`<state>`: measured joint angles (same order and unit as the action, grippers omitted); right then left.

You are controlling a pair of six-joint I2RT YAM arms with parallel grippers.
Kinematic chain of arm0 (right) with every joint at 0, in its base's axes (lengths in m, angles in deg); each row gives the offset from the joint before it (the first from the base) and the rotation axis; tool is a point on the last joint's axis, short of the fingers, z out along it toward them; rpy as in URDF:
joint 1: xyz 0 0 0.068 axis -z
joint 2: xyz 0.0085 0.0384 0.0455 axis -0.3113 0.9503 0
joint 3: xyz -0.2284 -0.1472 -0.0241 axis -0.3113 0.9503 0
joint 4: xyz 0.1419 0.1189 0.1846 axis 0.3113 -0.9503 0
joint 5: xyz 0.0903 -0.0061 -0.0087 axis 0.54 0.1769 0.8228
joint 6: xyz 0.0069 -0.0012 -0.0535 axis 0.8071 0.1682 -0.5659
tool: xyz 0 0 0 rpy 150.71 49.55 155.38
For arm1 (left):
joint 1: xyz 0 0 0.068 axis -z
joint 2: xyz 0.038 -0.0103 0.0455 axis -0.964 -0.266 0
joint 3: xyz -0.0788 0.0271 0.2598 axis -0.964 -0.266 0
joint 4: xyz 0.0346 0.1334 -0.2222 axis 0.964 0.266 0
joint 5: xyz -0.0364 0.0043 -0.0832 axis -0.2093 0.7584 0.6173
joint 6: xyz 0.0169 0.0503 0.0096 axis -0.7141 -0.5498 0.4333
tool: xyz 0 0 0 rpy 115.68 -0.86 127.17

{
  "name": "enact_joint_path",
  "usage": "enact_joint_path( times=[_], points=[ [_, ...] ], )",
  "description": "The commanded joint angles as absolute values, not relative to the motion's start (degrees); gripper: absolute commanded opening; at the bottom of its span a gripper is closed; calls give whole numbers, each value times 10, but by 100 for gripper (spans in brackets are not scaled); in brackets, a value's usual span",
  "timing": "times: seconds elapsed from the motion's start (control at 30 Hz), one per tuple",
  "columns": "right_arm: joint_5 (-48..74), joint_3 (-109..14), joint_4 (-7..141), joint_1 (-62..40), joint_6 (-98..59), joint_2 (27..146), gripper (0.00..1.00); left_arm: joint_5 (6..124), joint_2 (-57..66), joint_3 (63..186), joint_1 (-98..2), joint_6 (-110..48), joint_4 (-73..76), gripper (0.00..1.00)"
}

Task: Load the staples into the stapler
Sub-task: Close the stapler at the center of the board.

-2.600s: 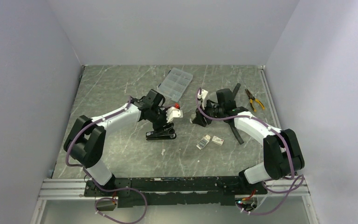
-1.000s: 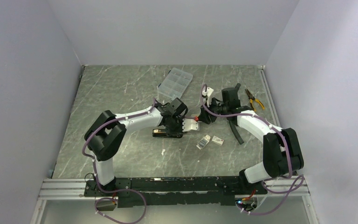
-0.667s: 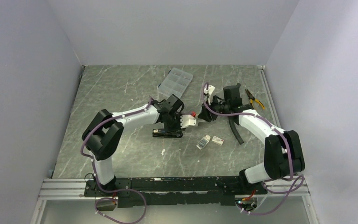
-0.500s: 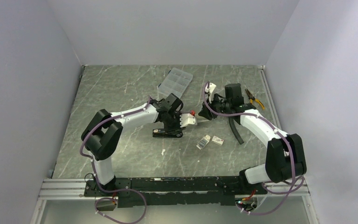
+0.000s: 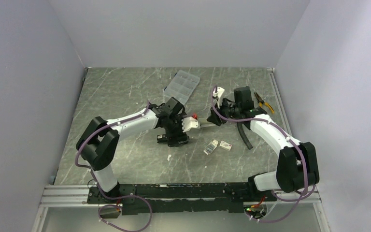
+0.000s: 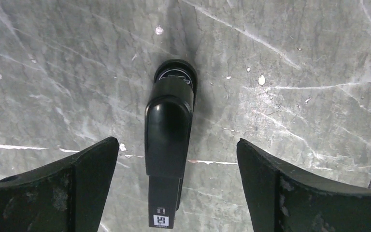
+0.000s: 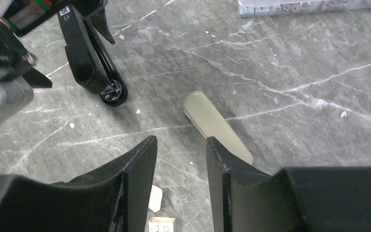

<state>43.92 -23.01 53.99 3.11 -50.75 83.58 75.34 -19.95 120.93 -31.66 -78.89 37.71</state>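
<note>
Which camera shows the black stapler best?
Left wrist view: the stapler lies large and centred, seen from above. The top view shows it tiny and partly covered; the right wrist view, in a corner.

L hand (image 6: 176, 162) now spread, off stapler (image 6: 168, 140)

We see a grey table (image 5: 116, 96) with white veins like marble, closed on three sides by pale walls (image 5: 174, 34). At the far side lies a clear case (image 5: 181, 87) with many small compartments, turned at an angle to the table edge. Near the far right edge lie pliers (image 5: 263, 103) with yellow-orange handles. Near them, more towards the middle, a long black strip (image 5: 245, 140) lies on the table, partly hidden. Small white crumbs (image 6: 262, 79) are spread over the surface. A metal rail (image 5: 63, 195) runs along the near edge.
</note>
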Motion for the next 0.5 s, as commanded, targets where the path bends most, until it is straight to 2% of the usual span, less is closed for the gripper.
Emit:
enact_joint_path(
  times=[0.0,0.17,0.33,0.4,0.47],
  points=[
    [424,-257,532,36,-515,804,48,790,-147,1208,-332,-768,361,97],
    [395,-256,540,51,-488,779,58,821,-91,1206,-372,-739,329,97],
    [372,-269,539,96,-440,759,63,823,-13,1181,-469,-664,267,97],
    [365,-273,538,112,-412,749,77,810,21,1156,-511,-623,230,97],
    [355,-278,535,125,-395,736,86,796,56,1132,-554,-593,190,97]
  ],
)
